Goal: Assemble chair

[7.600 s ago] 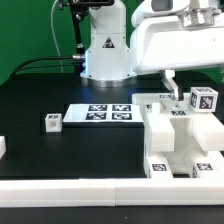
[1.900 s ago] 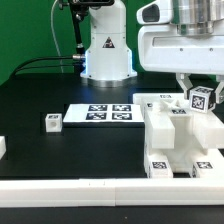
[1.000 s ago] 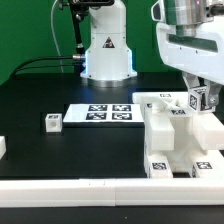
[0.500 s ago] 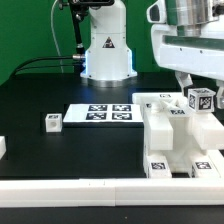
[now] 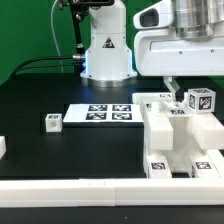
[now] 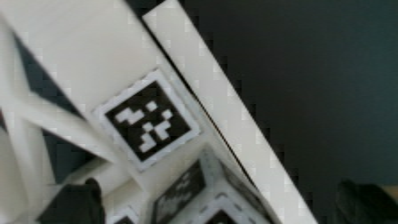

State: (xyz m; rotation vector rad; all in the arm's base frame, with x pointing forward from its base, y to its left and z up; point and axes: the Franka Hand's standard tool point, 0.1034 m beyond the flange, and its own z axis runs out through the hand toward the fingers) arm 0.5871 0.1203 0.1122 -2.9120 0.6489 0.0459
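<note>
White chair parts [image 5: 175,140] clustered, exterior view's right; small tagged block [image 5: 53,122] apart.

Wide exterior view, tight wrist view.
Exterior view faces the arm's base [image 5: 105,52] across the desk [image 5: 40,100]; wrist view looks closely at the same tagged white parts [image 6: 196,75] [image 5: 165,130].

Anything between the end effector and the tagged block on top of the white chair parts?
Nothing visible. The end effector hangs close on the exterior view's left of the tagged block, slightly higher, with only open air between them. The white chair parts lie below that path.
</note>
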